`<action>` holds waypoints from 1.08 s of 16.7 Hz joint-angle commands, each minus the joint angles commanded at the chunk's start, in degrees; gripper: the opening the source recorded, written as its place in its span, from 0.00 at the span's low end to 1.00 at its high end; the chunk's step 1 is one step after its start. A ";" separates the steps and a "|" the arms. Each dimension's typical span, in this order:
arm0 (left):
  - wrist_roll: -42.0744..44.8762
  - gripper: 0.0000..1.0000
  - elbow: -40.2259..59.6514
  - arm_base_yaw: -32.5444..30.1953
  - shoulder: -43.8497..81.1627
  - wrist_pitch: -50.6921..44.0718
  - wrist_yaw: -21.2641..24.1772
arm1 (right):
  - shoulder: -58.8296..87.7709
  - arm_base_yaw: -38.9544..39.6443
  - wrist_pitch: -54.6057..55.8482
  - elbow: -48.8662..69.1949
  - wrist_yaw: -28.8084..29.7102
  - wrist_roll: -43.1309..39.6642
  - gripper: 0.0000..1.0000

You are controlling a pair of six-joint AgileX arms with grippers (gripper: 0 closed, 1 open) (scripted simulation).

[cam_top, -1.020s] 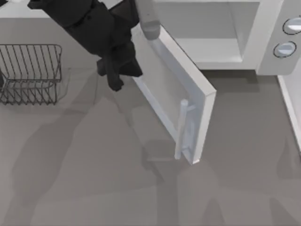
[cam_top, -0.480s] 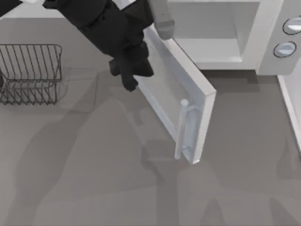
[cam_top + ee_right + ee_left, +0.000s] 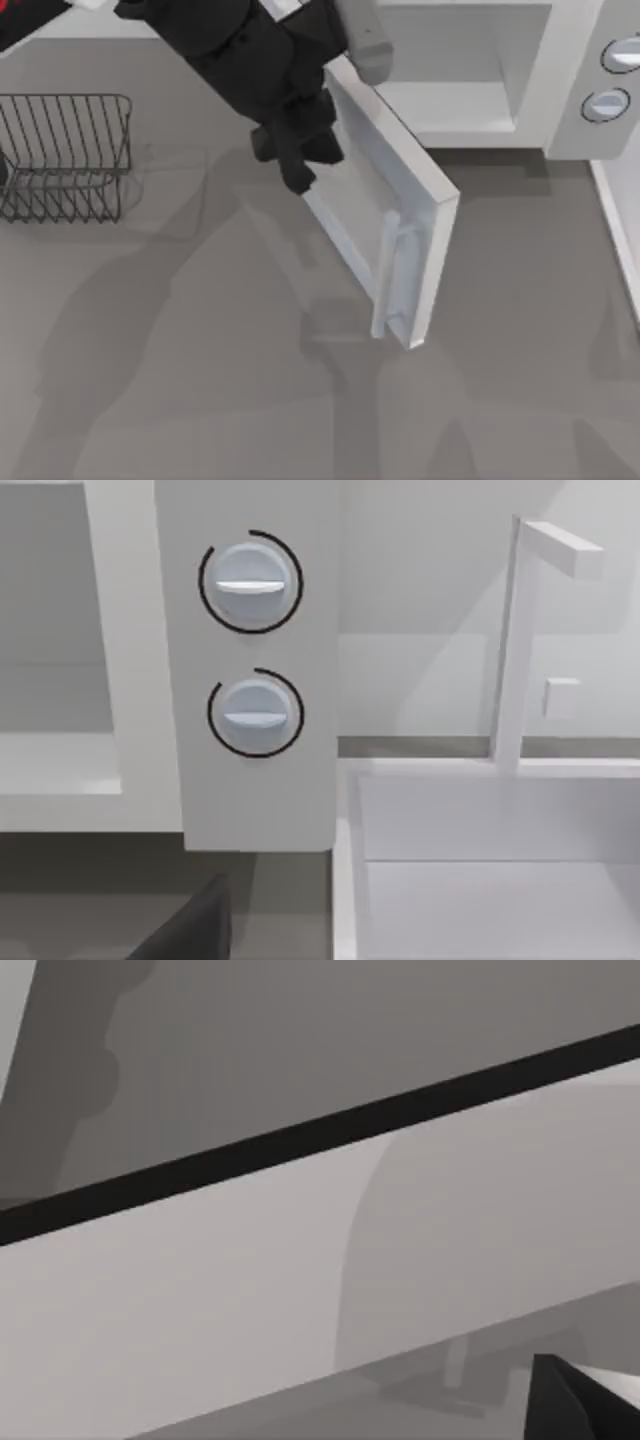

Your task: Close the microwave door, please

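At the top view's left a dark wire rack [image 3: 65,155] sits on the grey table [image 3: 200,380], well apart from the work and not in the way. Next comes the left gripper [image 3: 297,160], hanging just beside the outer face of the microwave door [image 3: 385,215], near its hinge end; whether its fingers are apart or together I cannot tell. The door stands swung out at an angle from the white microwave body [image 3: 560,80], its free edge towards the table's front, with the pale bar handle [image 3: 385,275] near that edge. By my judgement the door is a stiff, light, smooth panel that turns freely on its hinge, so it needs no grip: a flat push on the outer face, better out towards the handle for leverage, should serve. Nothing stands in the door's swing path. Further right are the 2 knobs [image 3: 250,580]. The right arm is parked at the right side, by the body's control panel.
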 joint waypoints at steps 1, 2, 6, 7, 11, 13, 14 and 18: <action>-0.44 0.00 0.48 -0.44 0.27 0.16 -0.19 | 0.00 0.00 0.00 0.00 0.00 0.00 1.00; -0.69 0.00 0.75 -0.72 0.40 0.28 -0.31 | 0.00 0.00 0.00 0.00 0.00 0.00 1.00; -0.74 0.00 0.68 -0.55 0.27 0.25 -0.27 | 0.00 0.00 0.00 0.00 0.00 0.00 1.00; -1.03 0.00 1.03 -0.85 0.55 0.27 -0.37 | 0.00 0.00 0.00 0.00 0.00 0.00 1.00; -2.19 0.00 2.40 -2.06 1.64 0.38 -0.79 | 0.00 0.00 0.00 0.00 0.00 0.00 1.00; -2.79 0.00 3.10 -2.67 2.18 0.44 -1.01 | 0.00 0.00 0.00 0.00 0.00 0.00 1.00; -3.12 0.00 3.46 -2.97 2.43 0.50 -1.14 | 0.00 0.00 0.00 0.00 0.00 0.00 1.00; -3.21 0.00 3.39 -2.82 2.35 0.46 -1.13 | 0.00 0.00 0.00 0.00 0.00 0.00 1.00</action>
